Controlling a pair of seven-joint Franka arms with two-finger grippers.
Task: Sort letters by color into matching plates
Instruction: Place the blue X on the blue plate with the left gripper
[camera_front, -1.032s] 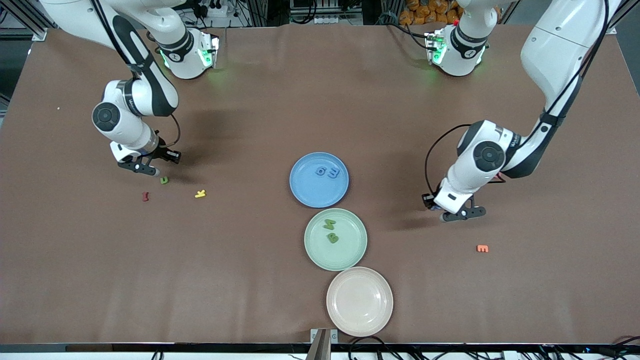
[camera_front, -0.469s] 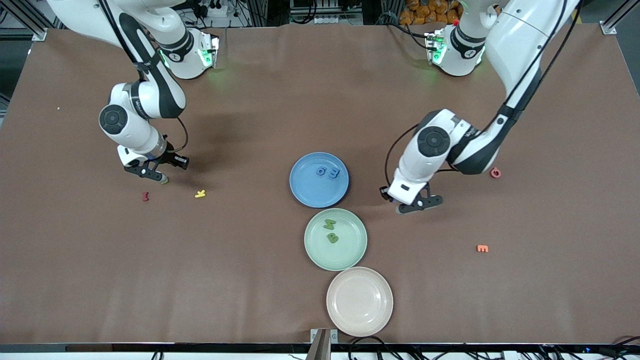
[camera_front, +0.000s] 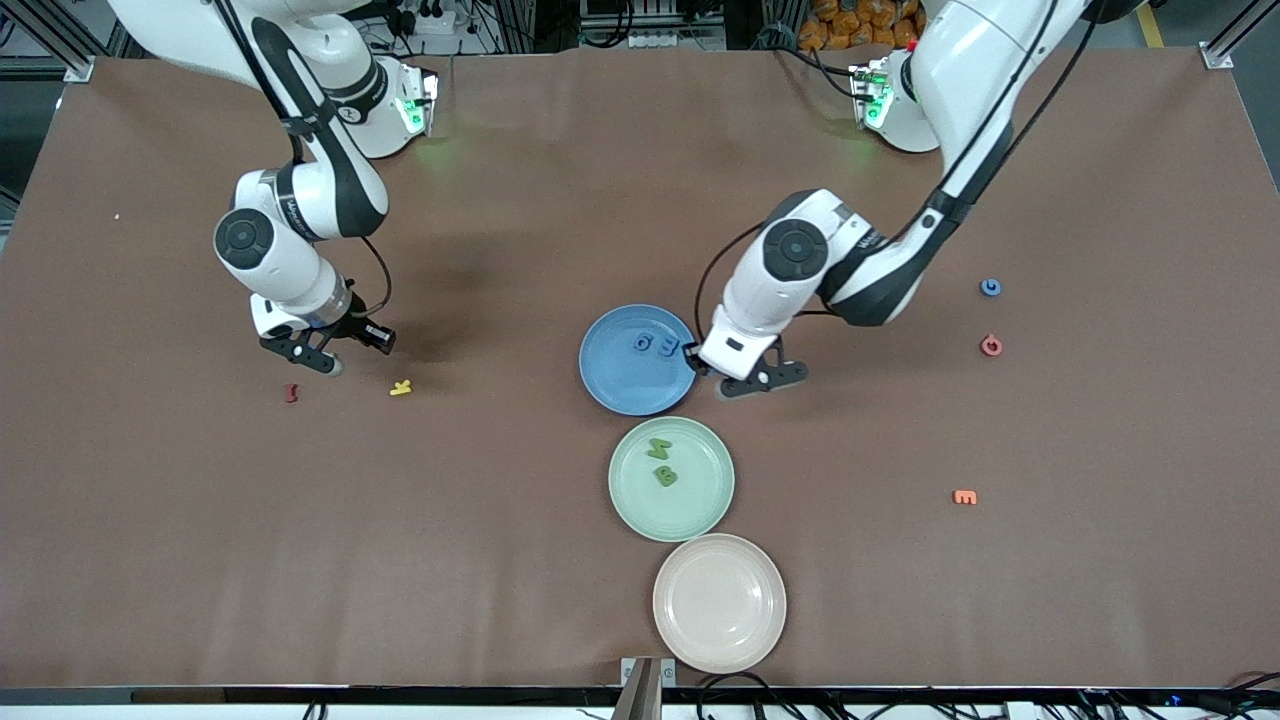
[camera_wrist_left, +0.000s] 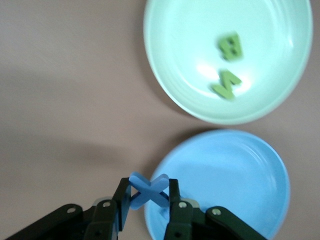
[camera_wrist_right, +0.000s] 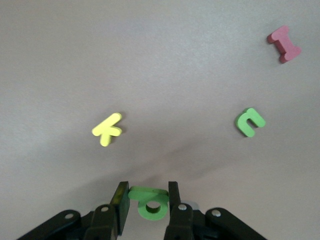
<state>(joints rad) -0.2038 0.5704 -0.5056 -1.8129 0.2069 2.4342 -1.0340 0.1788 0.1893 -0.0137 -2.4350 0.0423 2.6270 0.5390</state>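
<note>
Letters: your left gripper (camera_wrist_left: 146, 200) clamps a blue X (camera_wrist_left: 148, 189) over the blue plate's (camera_front: 610, 385) rim; your right gripper (camera_wrist_right: 145, 202) clamps a green letter (camera_wrist_right: 149, 202) over bare table (camera_front: 500, 250).

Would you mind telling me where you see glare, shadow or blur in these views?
Left wrist view: soft glare on the green plate, its letters slightly blurred. Right wrist view: faint shadow streak on the table. Front view: dark arm shadows on the table, green lights glowing at both bases.
</note>
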